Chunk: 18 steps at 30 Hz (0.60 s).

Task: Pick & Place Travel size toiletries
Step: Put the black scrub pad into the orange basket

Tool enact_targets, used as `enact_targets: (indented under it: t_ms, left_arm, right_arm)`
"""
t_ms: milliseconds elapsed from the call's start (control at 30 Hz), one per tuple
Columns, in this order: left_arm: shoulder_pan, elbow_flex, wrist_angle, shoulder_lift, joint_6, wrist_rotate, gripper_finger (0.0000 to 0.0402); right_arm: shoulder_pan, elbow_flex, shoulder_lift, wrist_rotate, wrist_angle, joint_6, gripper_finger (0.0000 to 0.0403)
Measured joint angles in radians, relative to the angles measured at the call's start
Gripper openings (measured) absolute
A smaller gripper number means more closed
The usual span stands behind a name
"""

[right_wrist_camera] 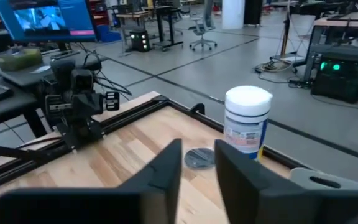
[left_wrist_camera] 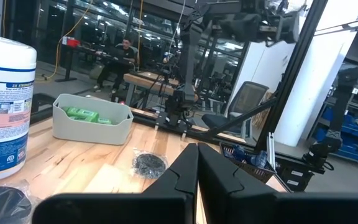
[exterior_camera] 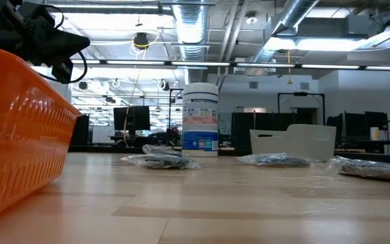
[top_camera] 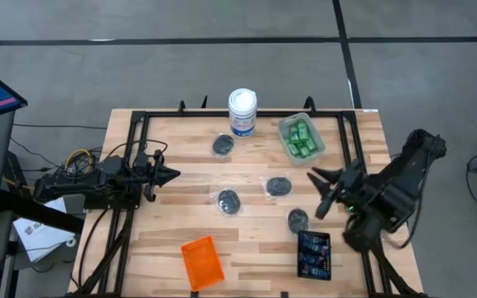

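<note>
Right gripper hangs empty just right of the wrapped puck, jaws narrowly apart, while the left gripper, pinched shut, sits well to that puck's left.

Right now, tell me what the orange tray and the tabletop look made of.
Orange ribbed mesh tray: apparently moulded plastic, slightly glossy; its walls show fine slots. Pale plank tabletop: likely wood, butcher-block style, with visible grain and joined strips, and a satin sheen.

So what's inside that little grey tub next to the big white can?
The grey tub holds small green boxes, lying packed together. From above they cover most of the bottom, so anything underneath them can't be seen. It sits beside the white can.
</note>
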Motion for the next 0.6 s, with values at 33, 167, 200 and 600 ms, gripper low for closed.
enact_targets:
  t_ms: [33,167,200,600]
  left_arm:
    - [0.000,0.000,0.000,0.000,0.000,0.000,0.0001]
    - [0.000,0.000,0.006,0.000,0.000,0.000,0.0001]
    - [0.000,0.000,0.007,0.000,0.000,0.000,0.0001]
    - [0.000,0.000,0.017,0.000,0.000,0.000,0.0001]
  right_arm:
    - [-0.012,0.000,0.021,-0.001,0.039,-0.017,0.0072]
    - [-0.099,0.000,0.122,-0.072,0.329,-0.255,0.0011]
    - [-0.129,0.000,0.149,-0.130,0.437,-0.364,0.0007]
    - [-0.497,0.024,0.202,-1.223,1.096,-1.250,0.0005]
